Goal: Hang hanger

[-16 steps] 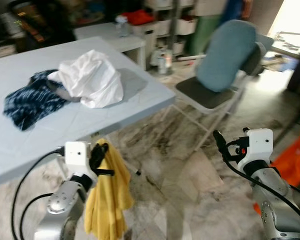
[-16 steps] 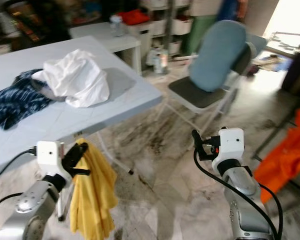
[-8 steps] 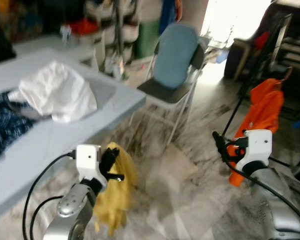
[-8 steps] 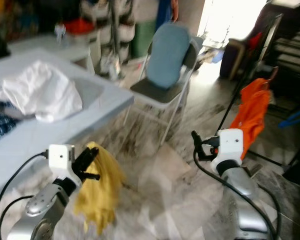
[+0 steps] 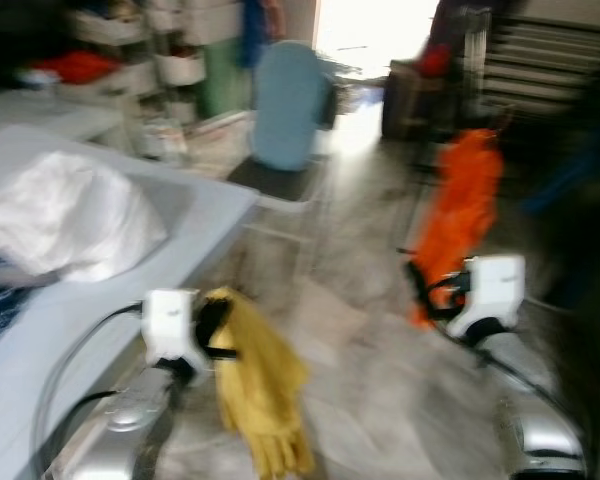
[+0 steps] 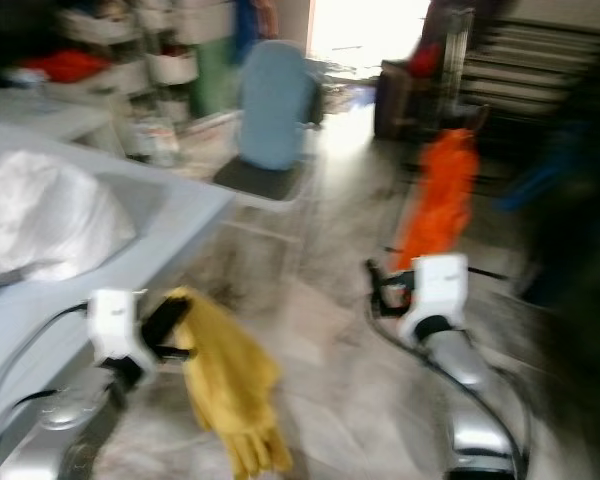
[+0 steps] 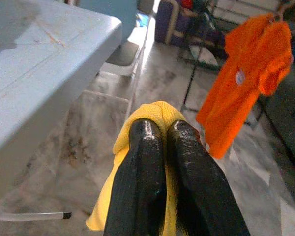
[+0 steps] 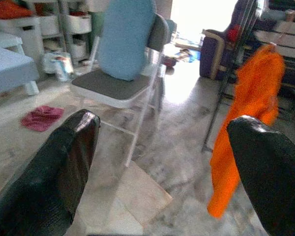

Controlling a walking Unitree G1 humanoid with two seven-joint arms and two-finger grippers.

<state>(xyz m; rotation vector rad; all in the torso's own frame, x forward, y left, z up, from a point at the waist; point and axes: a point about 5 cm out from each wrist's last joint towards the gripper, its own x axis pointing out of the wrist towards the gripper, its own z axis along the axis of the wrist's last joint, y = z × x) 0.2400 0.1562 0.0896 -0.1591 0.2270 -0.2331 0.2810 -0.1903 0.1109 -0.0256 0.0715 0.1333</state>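
Note:
A yellow garment (image 5: 260, 390) hangs from my left gripper (image 5: 215, 325), which is low beside the table corner. In the left wrist view the two black fingers (image 7: 142, 162) are pressed together, shut on the top fold of the yellow garment (image 7: 152, 110). I cannot make out a hanger in it. My right gripper (image 5: 415, 280) is held out over the floor, open, with nothing between its fingers (image 8: 64, 162). An orange shirt (image 5: 460, 215) hangs from a dark clothes rack (image 8: 231, 69) ahead, just past the right gripper. The eye views are blurred.
A light grey table (image 5: 130, 290) with a white cloth (image 5: 65, 215) stands on the left. A folding chair with a blue cushion (image 8: 123, 59) is ahead on the marble floor. A pink rag (image 8: 42, 118) lies near it. A dark sofa (image 8: 221, 46) and the bars of a rack are behind.
The whole view has swung right: table and chair slid left, and the orange shirt on its rack came to the middle. The yellow garment swings under the left gripper. Both grippers keep their states.

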